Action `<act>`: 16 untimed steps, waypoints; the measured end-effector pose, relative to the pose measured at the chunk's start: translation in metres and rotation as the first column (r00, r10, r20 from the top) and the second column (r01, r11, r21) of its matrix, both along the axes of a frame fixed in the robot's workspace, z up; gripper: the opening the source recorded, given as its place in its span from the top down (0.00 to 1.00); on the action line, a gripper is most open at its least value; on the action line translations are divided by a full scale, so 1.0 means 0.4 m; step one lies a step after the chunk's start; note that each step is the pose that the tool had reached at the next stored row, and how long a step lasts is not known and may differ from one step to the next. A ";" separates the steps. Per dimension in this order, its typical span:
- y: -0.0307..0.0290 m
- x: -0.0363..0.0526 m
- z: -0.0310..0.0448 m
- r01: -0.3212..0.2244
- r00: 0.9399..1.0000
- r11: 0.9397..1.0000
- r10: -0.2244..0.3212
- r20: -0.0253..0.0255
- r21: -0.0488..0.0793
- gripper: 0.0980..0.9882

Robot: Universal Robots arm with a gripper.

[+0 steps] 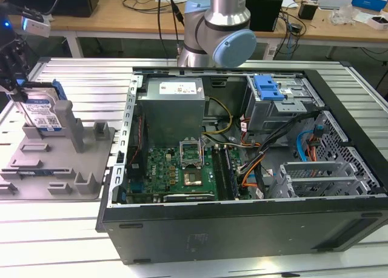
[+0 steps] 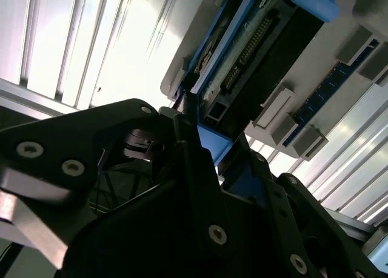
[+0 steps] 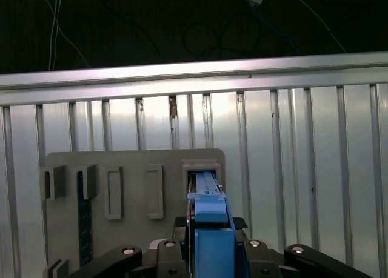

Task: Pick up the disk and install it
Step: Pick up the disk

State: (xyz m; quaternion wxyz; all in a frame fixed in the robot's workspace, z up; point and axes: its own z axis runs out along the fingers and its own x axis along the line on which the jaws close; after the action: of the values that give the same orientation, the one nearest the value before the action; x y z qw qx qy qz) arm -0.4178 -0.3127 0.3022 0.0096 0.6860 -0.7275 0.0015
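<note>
The fingers (image 2: 193, 169) seem to be letting go of the disk (image 1: 43, 113), upright at the grey holder's (image 1: 66, 169) slot; a straight, untilted lift of the gripper should avoid jamming.

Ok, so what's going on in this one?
The arm's gripper is opening its fingers to let go of the disk, which stands on edge at a slot of the grey holder at the exterior view's left. The open computer case sits beside the holder, and the disk is not yet in it.
</note>
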 end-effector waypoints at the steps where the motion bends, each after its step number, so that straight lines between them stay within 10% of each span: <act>1: 0.000 0.000 0.003 0.000 1.000 1.000 0.000 0.000 0.000 0.70; 16: 0.000 0.000 0.057 0.000 1.000 1.000 0.000 0.000 0.000 0.70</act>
State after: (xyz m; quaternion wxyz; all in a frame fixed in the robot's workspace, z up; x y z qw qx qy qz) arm -0.4178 -0.3127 0.3249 0.0096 0.6860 -0.7275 0.0015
